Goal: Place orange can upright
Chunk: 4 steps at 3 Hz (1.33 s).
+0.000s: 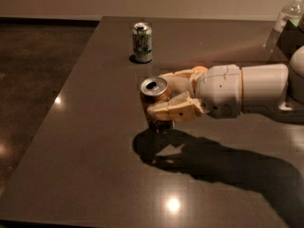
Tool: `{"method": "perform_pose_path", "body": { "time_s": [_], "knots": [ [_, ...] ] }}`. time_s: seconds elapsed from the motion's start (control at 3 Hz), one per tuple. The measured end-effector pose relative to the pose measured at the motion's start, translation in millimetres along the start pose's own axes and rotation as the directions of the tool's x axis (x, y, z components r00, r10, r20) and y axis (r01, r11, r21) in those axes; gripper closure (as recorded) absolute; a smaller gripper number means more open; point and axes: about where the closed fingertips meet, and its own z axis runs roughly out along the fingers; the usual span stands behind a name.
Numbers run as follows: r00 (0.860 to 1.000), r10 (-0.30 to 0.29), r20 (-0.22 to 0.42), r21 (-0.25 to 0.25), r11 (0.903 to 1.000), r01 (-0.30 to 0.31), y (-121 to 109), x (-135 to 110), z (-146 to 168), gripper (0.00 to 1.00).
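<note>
Two drink cans: orange can (155,95) at centre, green-and-white can (142,42) at upper centre. One gripper (160,96) at centre, clamped on the orange can. One plastic bottle (286,15), upper right. One table (90,156).

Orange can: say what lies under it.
Only the dark brown tabletop and a shadow lie under the orange aluminium can, gripped by the beige gripper. Whether its base touches cannot be seen.

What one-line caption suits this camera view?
Gripper shut on the orange can over the dark table, green-and-white can standing behind.
</note>
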Motion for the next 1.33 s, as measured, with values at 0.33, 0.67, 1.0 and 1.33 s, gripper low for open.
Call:
{"method": "perform_pose_path", "body": {
  "time_s": [0.33, 0.67, 1.0, 1.33],
  "knots": [
    [0.998, 0.045, 0.053, 0.003, 0.9990, -0.045, 3, 9, 2, 1.00],
    [0.992, 0.085, 0.095, 0.006, 0.9963, -0.086, 7, 24, 7, 0.98],
    [0.987, 0.097, 0.129, 0.016, 0.9949, -0.100, 9, 30, 9, 0.76],
    [0.977, 0.101, 0.188, 0.041, 0.9930, -0.111, 9, 33, 9, 0.53]
  ]
}}
